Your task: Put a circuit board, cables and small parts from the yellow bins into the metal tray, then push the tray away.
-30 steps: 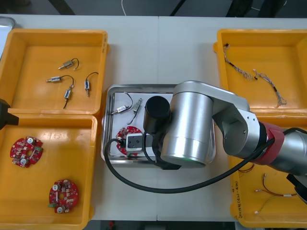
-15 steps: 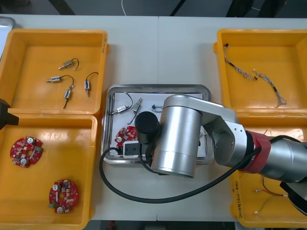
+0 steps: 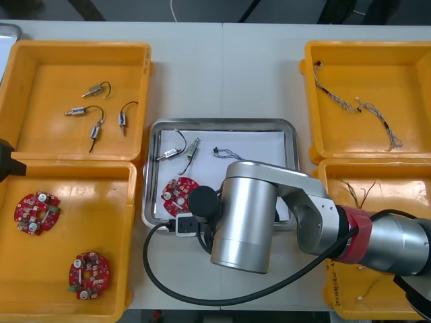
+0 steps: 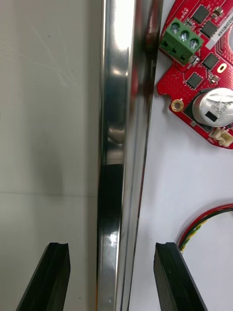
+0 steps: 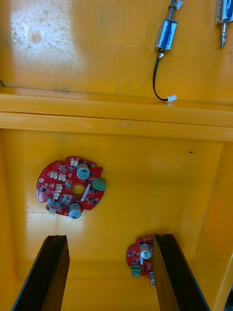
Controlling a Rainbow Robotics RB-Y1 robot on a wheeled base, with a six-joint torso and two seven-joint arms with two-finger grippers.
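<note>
Right wrist view: right end effector (image 4: 111, 248) straddles shiny metal tray (image 4: 119, 97) rim.

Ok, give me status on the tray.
Right tool open, straddling rim of metal tray. Circuit board, cables, small metal parts inside. Left tool open, parked over a yellow bin.

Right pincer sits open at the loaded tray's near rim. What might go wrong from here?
1. The right pincer straddles the near rim of the metal tray, one finger inside; a skewed push may ride over the rim or rotate the tray.
2. The inside finger stands close to the red and yellow cable, so it might snag or drag it.
The left pincer waits open over a yellow bin.
</note>
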